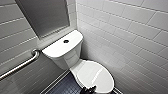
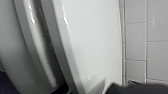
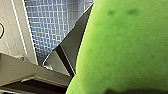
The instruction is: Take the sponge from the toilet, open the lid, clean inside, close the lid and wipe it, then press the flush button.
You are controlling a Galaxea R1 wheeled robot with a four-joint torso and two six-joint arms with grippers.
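The white toilet [image 1: 65, 58] stands in a tiled corner with its lid [image 1: 96, 75] down over the bowl. The dark round flush button [image 1: 66, 41] sits in the middle of the flat tank top. My left gripper [image 1: 88, 89] is a dark shape at the lid's front edge, and it is open. Seen close from the left wrist, the lid [image 2: 92, 37] lies just above the bowl's rim [image 2: 37, 50] with a thin dark gap between them. The bright green sponge [image 3: 125, 50] looms large in the right wrist view, right at the right gripper, which is shut on it.
A steel grab bar [image 1: 20, 66] runs along the left wall beside the tank. White tiled walls close in on both sides. Dark small-tiled floor [image 1: 64, 86] lies left of the bowl. A grey panel [image 1: 42, 15] hangs above the tank.
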